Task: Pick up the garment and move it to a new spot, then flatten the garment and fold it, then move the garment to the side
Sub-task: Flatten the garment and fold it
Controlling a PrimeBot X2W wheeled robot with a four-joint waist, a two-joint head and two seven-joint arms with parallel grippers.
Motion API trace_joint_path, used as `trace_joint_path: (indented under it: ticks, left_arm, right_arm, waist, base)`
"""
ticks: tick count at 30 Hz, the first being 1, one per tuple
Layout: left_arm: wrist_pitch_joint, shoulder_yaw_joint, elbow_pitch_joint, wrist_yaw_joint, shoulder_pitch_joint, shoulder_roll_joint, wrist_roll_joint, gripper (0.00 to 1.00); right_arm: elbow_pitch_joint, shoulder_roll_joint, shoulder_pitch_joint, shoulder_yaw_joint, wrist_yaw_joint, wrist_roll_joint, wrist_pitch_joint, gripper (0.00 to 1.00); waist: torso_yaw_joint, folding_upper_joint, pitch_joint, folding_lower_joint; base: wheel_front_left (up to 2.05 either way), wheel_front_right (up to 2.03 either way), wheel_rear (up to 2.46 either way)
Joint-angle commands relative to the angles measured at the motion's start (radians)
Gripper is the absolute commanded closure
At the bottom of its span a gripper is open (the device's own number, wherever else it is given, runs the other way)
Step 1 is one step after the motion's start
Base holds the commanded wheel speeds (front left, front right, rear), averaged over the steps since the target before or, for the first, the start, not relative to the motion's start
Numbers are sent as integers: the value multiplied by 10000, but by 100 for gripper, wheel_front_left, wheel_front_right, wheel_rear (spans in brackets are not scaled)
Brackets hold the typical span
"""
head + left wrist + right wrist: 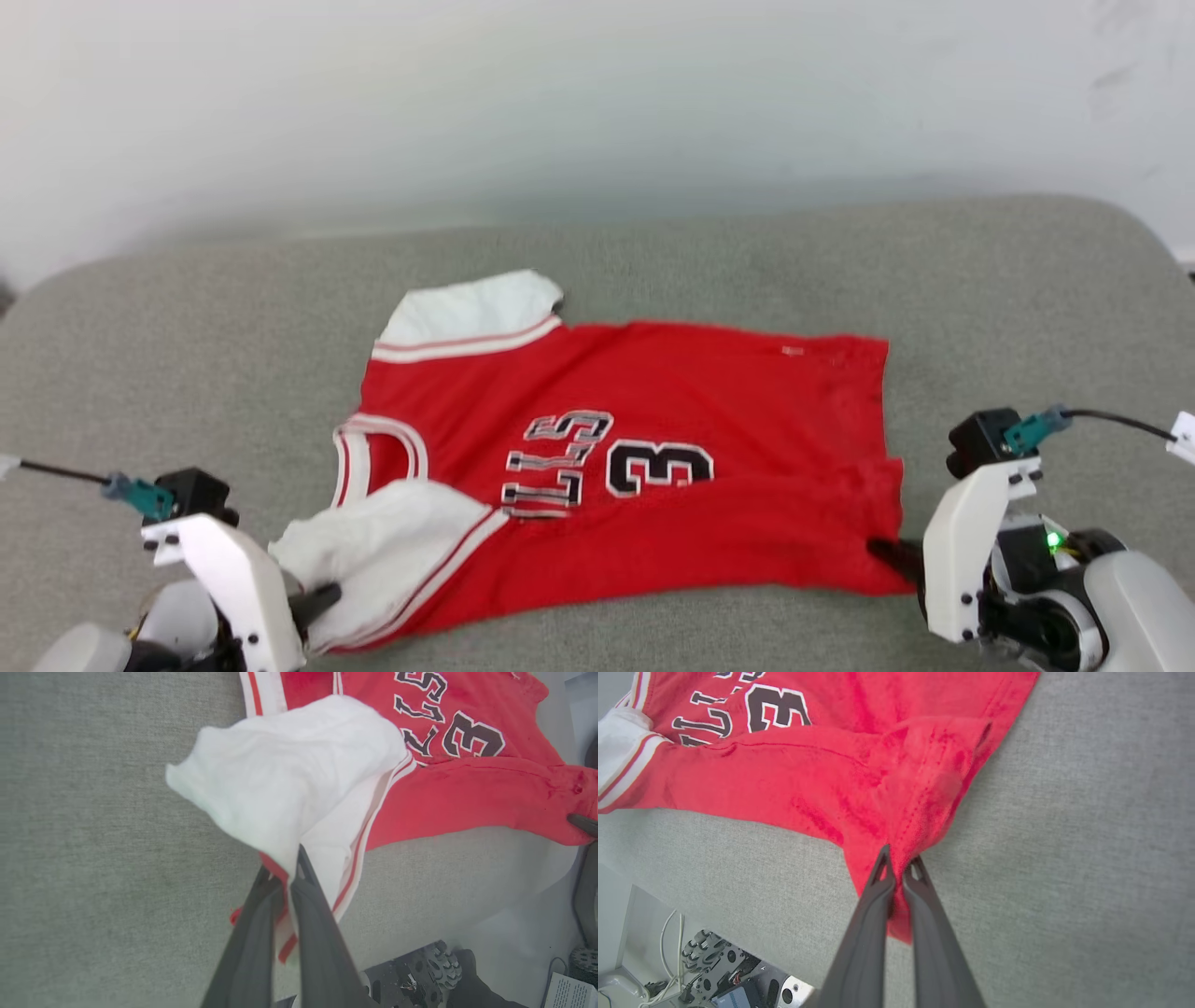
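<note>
The garment [653, 448], a red jersey with white shoulder panels and black lettering, lies spread sideways on a grey cushioned surface [653, 261]. My left gripper [322, 597] is shut on the white near shoulder panel at the lower left, which is lifted and bunched. In the left wrist view the dark fingers pinch the white fabric [289, 774] at its striped edge, at my left gripper [287, 865]. My right gripper [887, 553] is shut on the near hem corner at the right. In the right wrist view my right gripper [899, 865] clamps the puckered red cloth [859, 779].
A pale wall rises behind the cushion. The near cushion edge [738, 924] drops to a floor with the robot's wheeled base [719, 966] and cables. Bare grey surface lies all around the jersey.
</note>
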Motion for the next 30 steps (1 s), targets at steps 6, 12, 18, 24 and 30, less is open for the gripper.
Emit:
trace_joint_path:
  ticks: [6,12,18,24,30]
  left_arm:
    - [-96,255,-616,437,1161,281,-259,100]
    - [-300,306,-775,629,1767,66,-450,100]
    - [-1079,356,-333,557,1659,-293,-141,0]
    - [-2275,663,-705,520,1252,-269,571,0]
    - [-3844,972,-1045,1119,574,-381,1800,0]
  right_arm:
    - [-481,-162,940,-410,-2,50,359,100]
    - [-532,-5,1720,-750,0,-294,679,100]
    - [-675,267,2166,-936,0,-489,23,0]
    - [-1764,204,2162,-1160,0,-1221,-2252,0]
    - [-2545,682,1939,-1879,-2,-2401,-4361,0]
  waist:
    - [82,0,-509,1]
    - [82,0,-438,1]
    - [36,0,-373,1]
    - [-90,0,-401,1]
    - [-388,0,-126,1]
  base:
    - [0,0,0]
    - [0,0,0]
    - [0,0,0]
    - [0,0,0]
    - [0,0,0]
